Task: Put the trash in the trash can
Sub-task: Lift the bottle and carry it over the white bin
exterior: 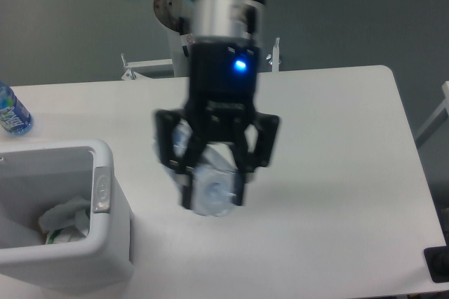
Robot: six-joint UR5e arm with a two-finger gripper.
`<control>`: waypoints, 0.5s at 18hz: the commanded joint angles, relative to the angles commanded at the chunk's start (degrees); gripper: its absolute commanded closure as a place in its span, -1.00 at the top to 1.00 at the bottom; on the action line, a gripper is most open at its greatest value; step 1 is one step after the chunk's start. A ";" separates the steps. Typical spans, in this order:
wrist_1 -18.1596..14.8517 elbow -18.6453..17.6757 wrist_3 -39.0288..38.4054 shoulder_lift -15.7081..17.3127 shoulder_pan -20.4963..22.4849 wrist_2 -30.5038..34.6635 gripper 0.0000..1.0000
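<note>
My gripper (pixel 213 197) hangs over the middle of the white table and is shut on the clear ribbed plastic bottle (pixel 210 188), which is held between the fingers high above the tabletop. The bottle's cap is hidden behind the gripper. The trash can (pixel 105 243), a white bin with a thick rim and a grey oval latch (pixel 102 190), stands at the front left, to the left of the gripper. The crumpled whitish wrapper (pixel 64 218) lies inside the bin.
A bottle with a bright blue label (pixel 10 111) stands at the table's far left edge. A black object (pixel 438 265) sits at the front right corner. A white stand (pixel 151 65) is behind the table.
</note>
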 joint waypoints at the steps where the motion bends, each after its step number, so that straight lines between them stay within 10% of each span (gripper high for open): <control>1: 0.27 -0.09 0.62 -0.09 -0.88 0.00 0.17; 9: 4.75 -0.18 3.61 -1.06 -6.68 0.00 0.17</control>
